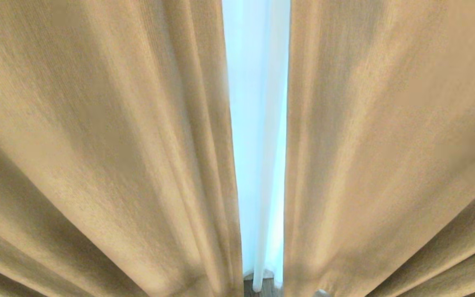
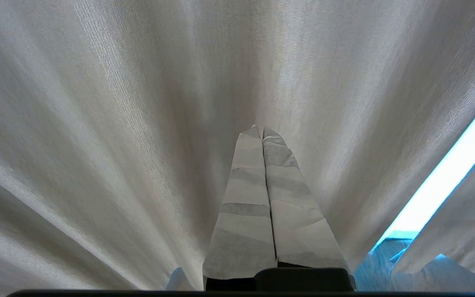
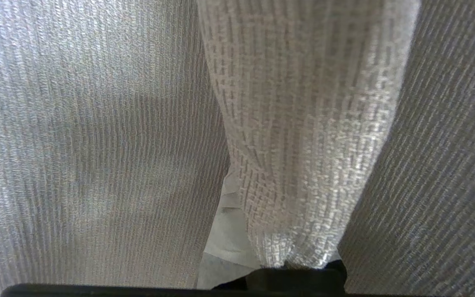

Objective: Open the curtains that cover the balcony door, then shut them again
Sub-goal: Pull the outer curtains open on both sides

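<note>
Two beige curtains fill the head view, a left panel (image 1: 97, 144) and a right panel (image 1: 386, 144). They hang apart, with a narrow gap showing the sheer white layer (image 1: 258, 123). The balcony door is hidden behind the fabric. Neither arm shows in the head view. In the left wrist view my left gripper (image 2: 262, 131) is shut and empty, its tape-wrapped fingers pointing at a curtain (image 2: 138, 123) just ahead. In the right wrist view my right gripper (image 3: 241, 185) is shut on a fold of curtain (image 3: 303, 144). The fold covers it except for one pale finger (image 3: 226, 231).
A strip of floor (image 1: 268, 286) shows under the hems at the foot of the gap. In the left wrist view a bright slit (image 2: 447, 173) opens between the panels off to one side. Fabric surrounds both wrists closely.
</note>
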{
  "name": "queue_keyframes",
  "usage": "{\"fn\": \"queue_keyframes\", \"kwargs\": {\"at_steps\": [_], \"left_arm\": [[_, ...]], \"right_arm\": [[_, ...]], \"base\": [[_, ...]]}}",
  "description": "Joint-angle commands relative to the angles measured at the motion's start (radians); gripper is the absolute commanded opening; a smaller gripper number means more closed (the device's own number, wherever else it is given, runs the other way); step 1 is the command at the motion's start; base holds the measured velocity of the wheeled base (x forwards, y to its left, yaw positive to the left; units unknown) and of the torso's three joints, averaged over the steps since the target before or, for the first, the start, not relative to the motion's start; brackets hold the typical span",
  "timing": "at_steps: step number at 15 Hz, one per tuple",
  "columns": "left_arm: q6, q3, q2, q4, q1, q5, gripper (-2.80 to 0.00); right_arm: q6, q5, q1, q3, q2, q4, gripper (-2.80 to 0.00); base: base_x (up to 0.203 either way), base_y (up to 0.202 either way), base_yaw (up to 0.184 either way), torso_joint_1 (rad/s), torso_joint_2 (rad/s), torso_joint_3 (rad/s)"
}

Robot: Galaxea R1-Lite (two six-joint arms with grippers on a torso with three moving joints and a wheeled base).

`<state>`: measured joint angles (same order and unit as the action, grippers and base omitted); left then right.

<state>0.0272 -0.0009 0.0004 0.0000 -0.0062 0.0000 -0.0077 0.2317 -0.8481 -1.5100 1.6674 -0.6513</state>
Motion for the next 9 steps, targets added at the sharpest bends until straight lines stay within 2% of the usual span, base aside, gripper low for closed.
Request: {"fn": "queue_keyframes", "kwargs": {"at_steps": [1,9], "left_arm": [[0.0,0.001,0.0,0.0,0.0,0.0,-2.8],[0.0,0.001,0.0,0.0,0.0,0.0,-2.8]], "right_arm": [[-0.002,0.001,0.0,0.001,0.003,-0.002,-2.8],[-0.002,0.005,-0.04,-0.003,0.026,-0.011,-2.8]], "base": [[0.0,0.0,0.0,0.0,0.0,0.0],[0.0,0.0,0.0,0.0,0.0,0.0]]}}
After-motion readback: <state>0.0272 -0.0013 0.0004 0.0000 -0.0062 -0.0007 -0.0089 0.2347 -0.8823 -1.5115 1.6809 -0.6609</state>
